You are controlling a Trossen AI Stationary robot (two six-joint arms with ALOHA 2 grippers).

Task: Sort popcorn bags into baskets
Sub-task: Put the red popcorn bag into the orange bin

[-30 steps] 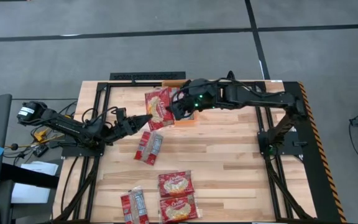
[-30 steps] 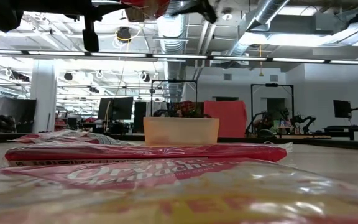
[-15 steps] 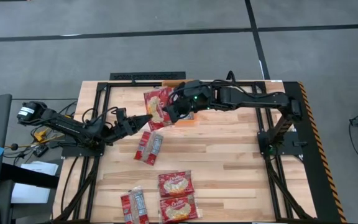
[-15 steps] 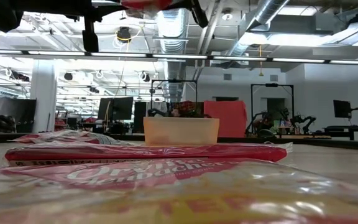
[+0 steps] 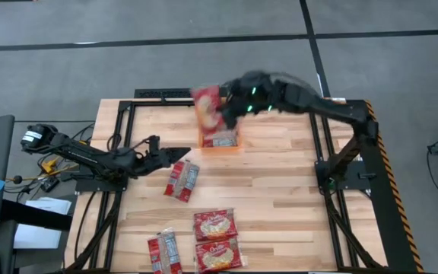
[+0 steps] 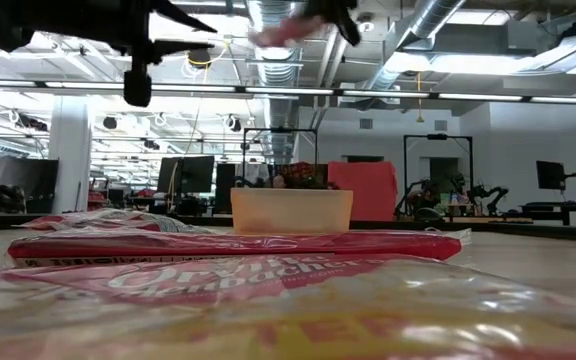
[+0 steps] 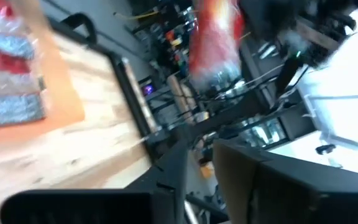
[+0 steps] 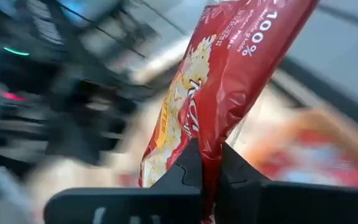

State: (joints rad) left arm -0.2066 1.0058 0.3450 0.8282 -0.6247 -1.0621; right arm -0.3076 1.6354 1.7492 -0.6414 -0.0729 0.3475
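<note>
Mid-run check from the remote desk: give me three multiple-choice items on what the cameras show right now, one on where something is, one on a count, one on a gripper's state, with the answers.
1. Where is the popcorn bag held by the right gripper?
A. Up in the air by the orange bin
B. Flat on the table's near edge
C. Under the left arm

2. How many bags lie on the bare wood in the high view?
A. One
B. Four
C. Seven

3. What state is the right gripper in?
A. Open and empty
B. Shut on a bag
C. Out of view

Answers:
1 A: the held popcorn bag hangs from the right gripper at the far end of the orange bin.
2 B: one bag lies mid-table and three near the front edge.
3 B: in the right wrist view the jaws pinch the bag's edge.
</note>
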